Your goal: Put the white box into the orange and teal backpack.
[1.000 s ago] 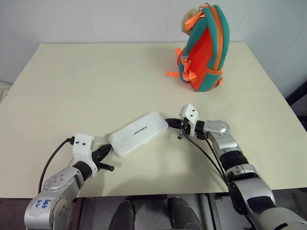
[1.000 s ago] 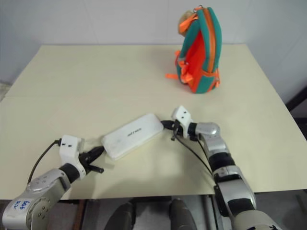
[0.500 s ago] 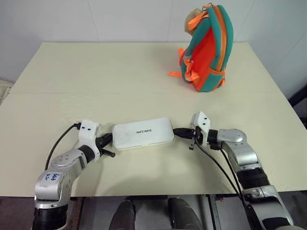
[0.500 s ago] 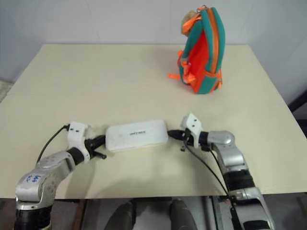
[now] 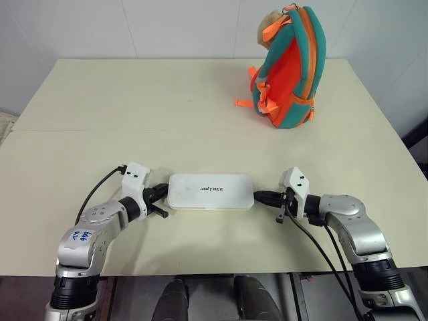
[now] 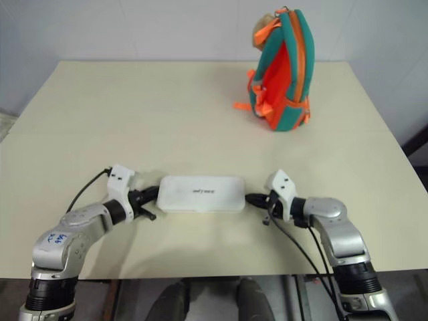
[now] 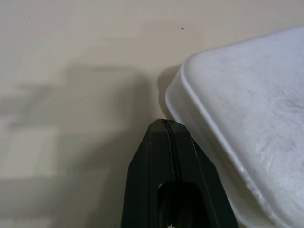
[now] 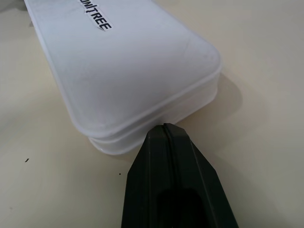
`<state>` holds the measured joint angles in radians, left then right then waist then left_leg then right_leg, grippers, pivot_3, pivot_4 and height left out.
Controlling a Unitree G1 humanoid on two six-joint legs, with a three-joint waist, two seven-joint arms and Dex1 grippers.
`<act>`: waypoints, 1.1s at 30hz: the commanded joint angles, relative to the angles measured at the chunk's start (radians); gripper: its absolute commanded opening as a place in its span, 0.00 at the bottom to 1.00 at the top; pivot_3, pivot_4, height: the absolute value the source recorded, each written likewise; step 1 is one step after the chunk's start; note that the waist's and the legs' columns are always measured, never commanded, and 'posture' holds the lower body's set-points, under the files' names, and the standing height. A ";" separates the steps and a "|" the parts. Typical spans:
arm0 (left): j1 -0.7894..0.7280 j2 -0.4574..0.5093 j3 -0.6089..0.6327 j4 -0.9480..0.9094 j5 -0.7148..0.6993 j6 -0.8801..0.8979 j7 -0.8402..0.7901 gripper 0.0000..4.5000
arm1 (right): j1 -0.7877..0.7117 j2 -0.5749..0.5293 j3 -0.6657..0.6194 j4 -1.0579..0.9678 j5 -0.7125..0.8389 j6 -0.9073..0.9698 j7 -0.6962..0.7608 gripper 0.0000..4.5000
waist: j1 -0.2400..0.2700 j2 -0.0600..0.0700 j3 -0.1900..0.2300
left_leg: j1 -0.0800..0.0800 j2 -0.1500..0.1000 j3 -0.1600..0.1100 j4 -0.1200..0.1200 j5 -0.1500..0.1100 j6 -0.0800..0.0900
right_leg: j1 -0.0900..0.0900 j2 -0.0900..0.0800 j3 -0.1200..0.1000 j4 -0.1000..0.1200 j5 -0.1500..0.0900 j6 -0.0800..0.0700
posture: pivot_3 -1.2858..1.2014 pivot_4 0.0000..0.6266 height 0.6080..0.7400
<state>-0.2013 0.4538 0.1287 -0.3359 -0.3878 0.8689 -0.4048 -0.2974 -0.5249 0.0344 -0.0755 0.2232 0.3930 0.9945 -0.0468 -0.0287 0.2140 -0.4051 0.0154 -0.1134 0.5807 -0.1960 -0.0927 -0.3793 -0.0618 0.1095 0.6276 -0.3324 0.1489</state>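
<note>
The white box (image 5: 210, 192) lies flat on the table near its front edge, long side running left to right, dark lettering on top. My left gripper (image 5: 164, 194) is shut, its tip against the box's left end (image 7: 199, 90). On the other side my right gripper (image 5: 259, 196) is shut too, its tip touching the box's right end (image 8: 142, 95). The box sits between the two tips. The orange and teal backpack (image 5: 289, 70) stands upright at the far right of the table, well beyond the box, with a beige plush piece (image 5: 269, 27) at its top.
The beige table (image 5: 134, 114) has a seam across its middle. Its front edge runs just below my arms. Black cables (image 5: 90, 197) trail from both wrists. A white wall rises behind the table.
The box has turned from a diagonal lie to square with the table's front edge. My right gripper drew back and to the right; my left one moved forward toward the box's left end.
</note>
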 commanded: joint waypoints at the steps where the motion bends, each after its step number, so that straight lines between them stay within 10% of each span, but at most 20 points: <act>1: -0.006 0.003 -0.045 -0.030 -0.020 -0.008 -0.042 0.00 | -0.027 -0.004 -0.005 0.009 0.017 -0.051 -0.001 0.00 | 0.001 0.000 0.000 | 0.000 0.000 0.000 0.000 0.000 0.000 | 0.000 0.000 0.000 0.000 0.000 0.000 | 0.52 0.24 1.00; 11: 0.022 0.110 0.018 0.001 0.004 -0.035 -0.073 0.00 | -0.100 -0.086 -0.054 0.161 0.031 -0.135 0.029 0.00 | 0.002 0.000 0.000 | 0.000 0.000 0.000 0.000 0.000 0.000 | 0.001 0.000 0.000 -0.001 0.000 0.000 | 0.52 0.24 1.00; 17: -0.023 0.165 0.054 0.095 -0.049 -0.036 -0.163 0.00 | -0.077 -0.173 -0.079 0.107 0.097 -0.033 0.103 0.36 | 0.003 0.000 0.000 | 0.000 0.000 0.000 0.000 0.000 0.000 | 0.001 0.000 0.000 -0.001 0.000 0.000 | 0.52 0.24 1.00; 25: -0.163 0.222 0.112 0.268 -0.161 0.088 -0.267 0.49 | -0.162 -0.305 -0.111 -0.011 0.305 0.552 0.069 0.98 | 0.003 0.001 0.001 | 0.000 0.000 0.000 0.000 0.000 0.001 | 0.000 0.000 0.000 0.000 0.000 -0.001 | 0.52 0.24 1.00; 33: -0.319 0.247 0.133 0.419 -0.269 0.341 -0.307 1.00 | -0.283 -0.201 -0.138 -0.070 0.433 0.843 -0.087 1.00 | -0.002 0.001 0.001 | -0.001 0.000 0.000 -0.001 -0.001 0.001 | -0.001 0.000 -0.001 -0.001 -0.001 0.000 | 0.52 0.24 1.00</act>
<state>-0.5013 0.6900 0.2348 0.0771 -0.6296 1.1770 -0.7137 -0.5667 -0.7283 -0.0864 -0.1124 0.6280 1.2169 0.9309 -0.0491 -0.0279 0.2145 -0.4070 0.0157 -0.1136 0.5794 -0.1972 -0.0914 -0.3816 -0.0619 0.1087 0.6270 -0.3331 0.1487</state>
